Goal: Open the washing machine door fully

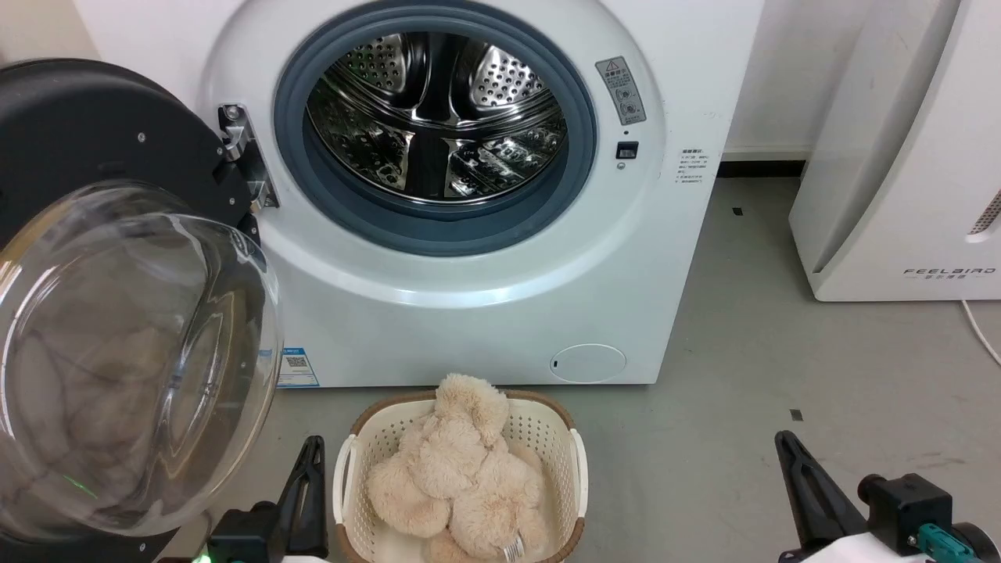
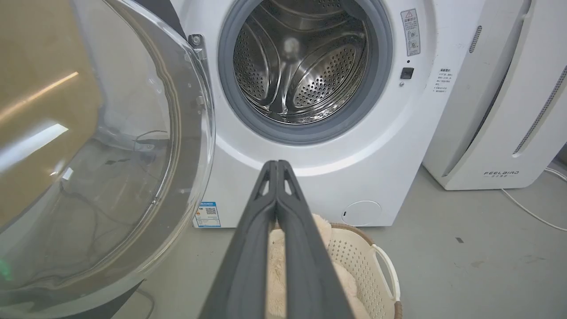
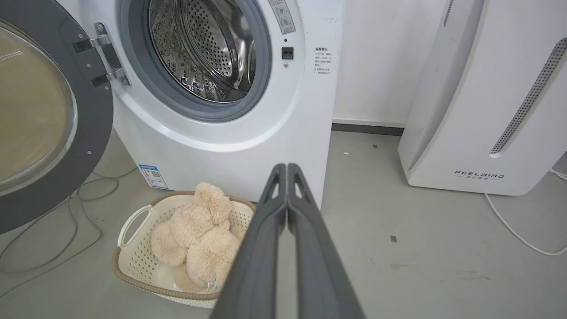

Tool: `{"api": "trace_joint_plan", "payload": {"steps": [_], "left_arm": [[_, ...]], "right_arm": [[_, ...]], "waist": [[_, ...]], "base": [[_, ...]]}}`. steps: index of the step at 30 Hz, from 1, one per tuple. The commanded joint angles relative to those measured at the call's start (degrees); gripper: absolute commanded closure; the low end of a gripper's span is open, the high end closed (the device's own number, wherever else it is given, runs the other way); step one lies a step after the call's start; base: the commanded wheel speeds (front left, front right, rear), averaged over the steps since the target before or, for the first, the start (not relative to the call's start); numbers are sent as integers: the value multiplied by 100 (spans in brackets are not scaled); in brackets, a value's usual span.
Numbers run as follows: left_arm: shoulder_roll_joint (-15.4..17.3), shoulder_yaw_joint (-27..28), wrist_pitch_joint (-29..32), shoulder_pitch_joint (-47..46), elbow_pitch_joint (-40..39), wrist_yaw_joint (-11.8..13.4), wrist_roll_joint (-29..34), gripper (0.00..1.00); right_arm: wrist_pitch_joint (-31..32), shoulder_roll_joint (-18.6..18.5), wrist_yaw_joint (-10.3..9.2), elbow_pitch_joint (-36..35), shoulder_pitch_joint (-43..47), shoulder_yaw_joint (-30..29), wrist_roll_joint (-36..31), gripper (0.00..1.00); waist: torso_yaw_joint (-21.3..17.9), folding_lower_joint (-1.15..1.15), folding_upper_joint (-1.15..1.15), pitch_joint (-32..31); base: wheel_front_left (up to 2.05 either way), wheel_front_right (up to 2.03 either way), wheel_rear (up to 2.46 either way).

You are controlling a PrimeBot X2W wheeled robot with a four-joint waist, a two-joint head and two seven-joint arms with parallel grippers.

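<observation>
Hanging wide on its hinge (image 1: 246, 164) at the left of the washing machine (image 1: 485, 313), the washing machine door (image 1: 133, 352) stands ahead and left of the left end effector (image 2: 277, 167), the nearer one, not touching it; that and the right end effector (image 3: 287, 167) have fingers pressed together, holding nothing

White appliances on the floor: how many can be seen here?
2. The washing machine stands in the middle, behind the basket; the FEELBIRD appliance stands on the robot's right of it, apart from it. More could sit outside the views.
</observation>
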Motion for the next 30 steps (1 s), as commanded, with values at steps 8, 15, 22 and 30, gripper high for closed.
{"api": "trace_joint_plan", "payload": {"steps": [8,15,22,30], "left_arm": [[-74,112,114,-102,-30,-87,130,100],[-115,180,184,-134,-41,-149,200,100],[-150,238,245,-163,-51,-201,260,100],[-196,316,325,-200,-63,-271,341,100]], "right_arm": [[-21,3,1,42,-115,-4,-64,100],[-28,4,1,68,-159,-6,-91,100],[-34,5,1,90,-197,-8,-114,100],[-42,6,1,120,-248,-11,-144,100]], "waist": [[-2,0,0,10],[-3,0,0,19],[-4,0,0,26],[-6,0,0,36]], "base": [[0,0,0],[0,0,0],[0,0,0],[0,0,0]]}}
